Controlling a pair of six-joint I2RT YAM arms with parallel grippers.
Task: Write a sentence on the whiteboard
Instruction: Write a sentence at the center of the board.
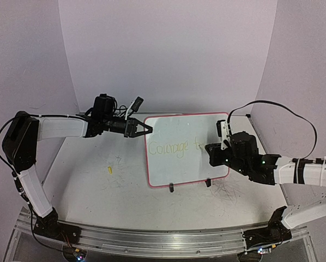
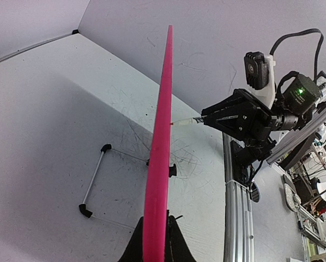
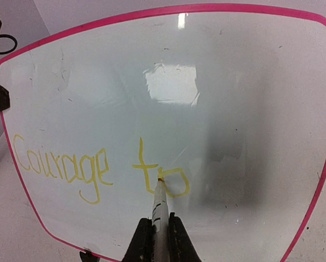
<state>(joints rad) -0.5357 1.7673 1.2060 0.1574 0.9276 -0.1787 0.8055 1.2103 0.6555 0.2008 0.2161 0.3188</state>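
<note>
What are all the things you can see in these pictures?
whiteboard: one, white with a pink-red rim, standing propped up mid-table
sentence: one, pale yellow, reads "Courage to" so far, on the board's left half
clip feet: two, black, under the board's bottom edge
marker: one, whitish with a yellow tip, tip touching the board at the "o" of "to"
yellow bit: one, small, lying on the table left of the board; too small to identify
table: one, white and scuffed, under everything
left gripper: one, black, clamped on the board's upper left edge
right gripper: one, black, shut on the marker
</note>
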